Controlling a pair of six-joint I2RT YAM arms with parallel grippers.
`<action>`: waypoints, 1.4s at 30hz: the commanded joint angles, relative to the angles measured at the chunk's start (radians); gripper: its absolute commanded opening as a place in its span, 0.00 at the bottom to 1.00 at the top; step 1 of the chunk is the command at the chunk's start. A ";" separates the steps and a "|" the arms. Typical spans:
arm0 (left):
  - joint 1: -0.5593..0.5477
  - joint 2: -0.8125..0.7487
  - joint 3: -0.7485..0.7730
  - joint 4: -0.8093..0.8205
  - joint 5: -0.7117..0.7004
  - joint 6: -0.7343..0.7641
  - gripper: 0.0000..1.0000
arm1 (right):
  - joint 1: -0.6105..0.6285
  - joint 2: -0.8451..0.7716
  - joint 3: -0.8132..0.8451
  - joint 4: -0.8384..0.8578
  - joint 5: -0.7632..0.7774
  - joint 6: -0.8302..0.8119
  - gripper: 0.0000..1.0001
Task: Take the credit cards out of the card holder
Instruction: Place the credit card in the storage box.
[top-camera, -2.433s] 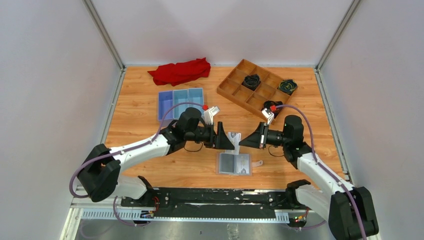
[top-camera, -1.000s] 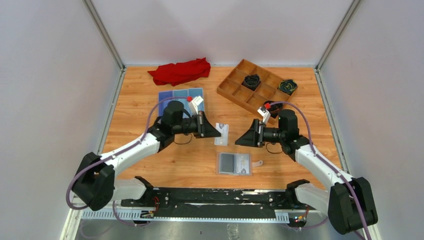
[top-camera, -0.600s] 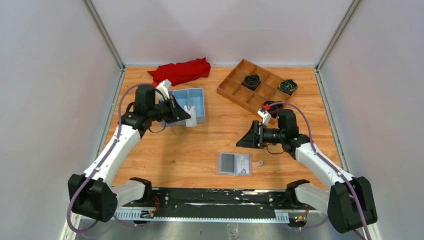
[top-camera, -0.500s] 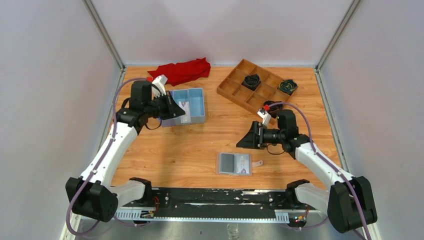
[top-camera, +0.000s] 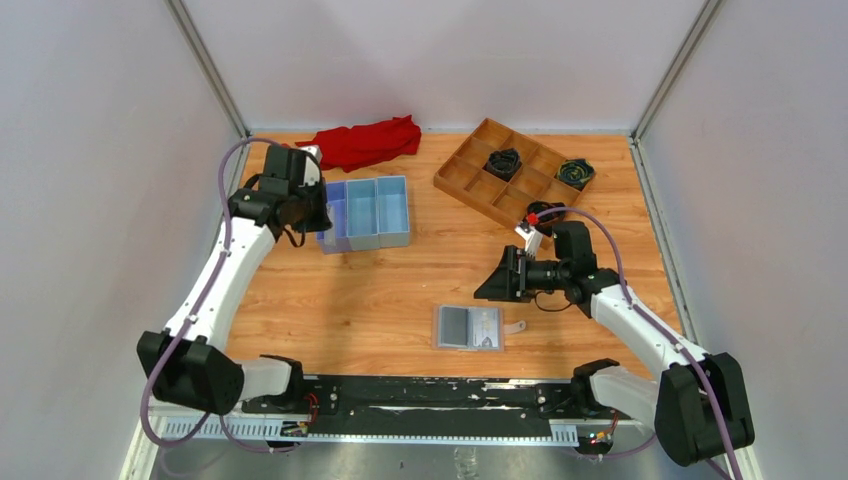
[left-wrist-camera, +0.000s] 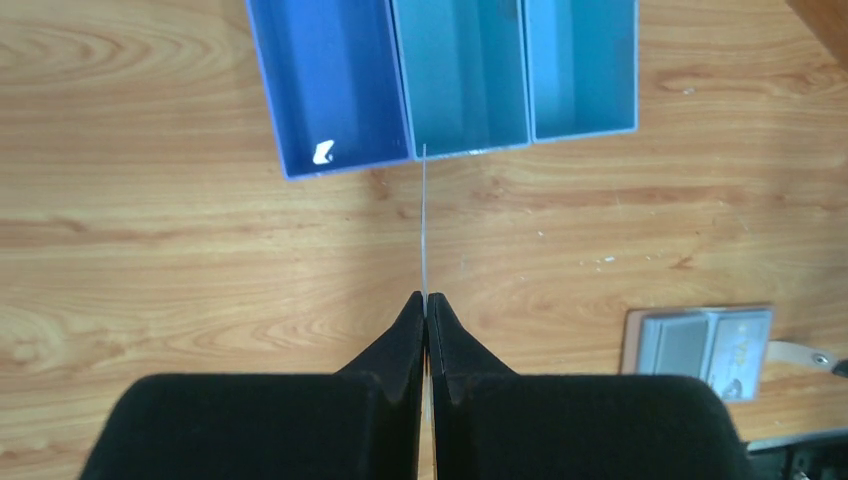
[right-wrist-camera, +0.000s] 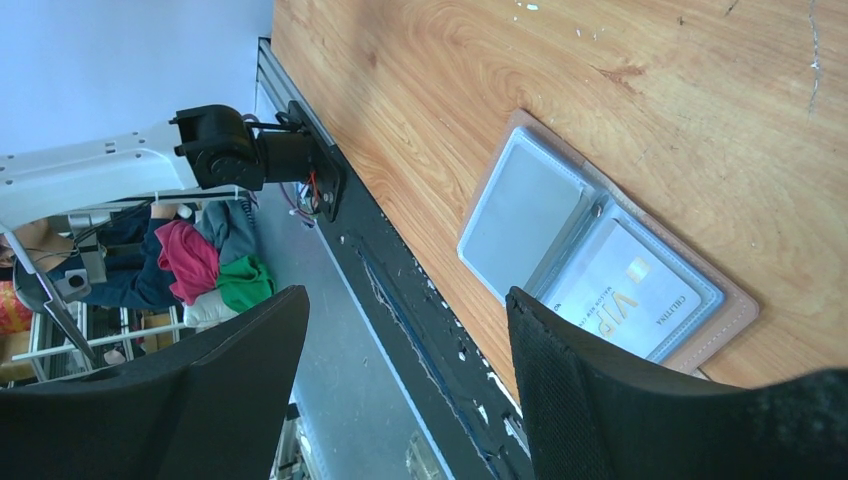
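My left gripper (left-wrist-camera: 427, 300) is pinched tight on a thin card (left-wrist-camera: 424, 220), which I see only edge-on from the wrist camera as a pale sliver running straight out from the fingertips, so I cannot tell its colour or face. That sliver lines up with the near wall of the blue three-compartment tray (left-wrist-camera: 400, 80), about where the left and middle compartments meet. Whether it touches the wall I cannot tell. From the top camera the left gripper (top-camera: 316, 212) sits at the left end of that tray (top-camera: 380, 240), far back on the table (top-camera: 400, 290), and the card shows there as a pale strip. The card holder (top-camera: 469, 327) lies open and flat close to the near edge of the table, well apart from the left arm. In the right wrist view the card holder (right-wrist-camera: 522, 212) has one grey panel bare under clear plastic, while the other panel has a pale VIP card (right-wrist-camera: 625, 300) tucked inside. My right gripper (right-wrist-camera: 405, 300) is spread wide with nothing between its fingers, hanging above the table just beside the holder.
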 joint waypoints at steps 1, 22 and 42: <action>0.031 0.099 0.099 -0.023 -0.021 0.123 0.00 | -0.011 -0.013 0.014 -0.032 0.013 -0.017 0.76; 0.148 0.583 0.321 0.059 0.141 0.175 0.00 | -0.011 -0.042 -0.021 -0.031 0.012 -0.001 0.76; 0.163 0.756 0.313 0.177 0.121 0.102 0.15 | -0.011 -0.023 -0.027 -0.008 0.027 0.003 0.76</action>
